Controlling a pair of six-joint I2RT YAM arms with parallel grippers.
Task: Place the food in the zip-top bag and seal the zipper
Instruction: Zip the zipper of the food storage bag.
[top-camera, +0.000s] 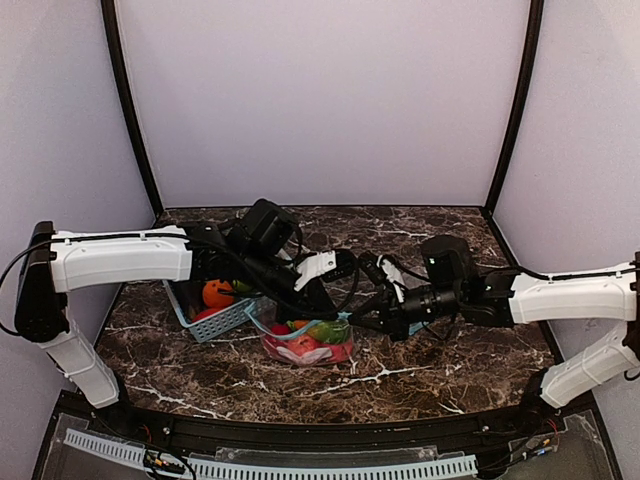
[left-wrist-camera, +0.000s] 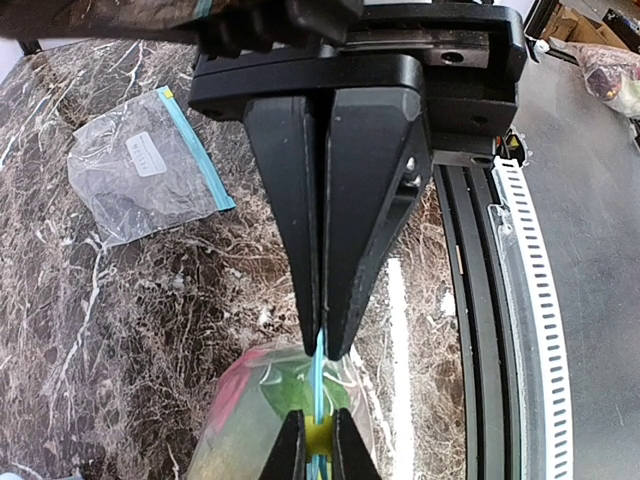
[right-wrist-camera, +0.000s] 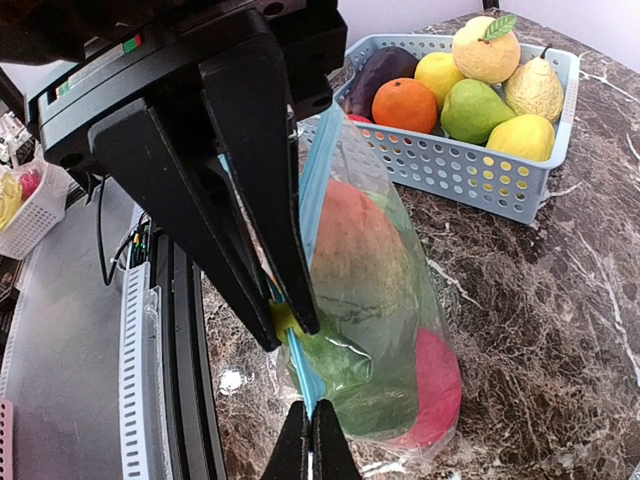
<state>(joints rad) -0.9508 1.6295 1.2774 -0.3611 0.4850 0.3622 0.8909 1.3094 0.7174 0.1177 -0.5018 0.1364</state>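
Note:
The zip-top bag (top-camera: 305, 345) stands on the marble table with food inside: a red piece (right-wrist-camera: 440, 385), a green piece (right-wrist-camera: 375, 395) and a large orange-red fruit (right-wrist-camera: 365, 250). Its light-blue zipper (right-wrist-camera: 318, 175) runs along the upper edge. My left gripper (left-wrist-camera: 320, 345) is shut on the zipper strip; it also shows in the right wrist view (right-wrist-camera: 310, 440) and the top view (top-camera: 322, 308). My right gripper (right-wrist-camera: 288, 328) is shut on the zipper, just beside the left one, and shows in the top view (top-camera: 352, 320).
A light-blue mesh basket (right-wrist-camera: 470, 170) with several toy fruits stands behind the bag, to its left in the top view (top-camera: 225, 320). A second, empty zip-top bag (left-wrist-camera: 140, 165) lies flat on the table. The black table edge and cable rail (left-wrist-camera: 520, 300) are close by.

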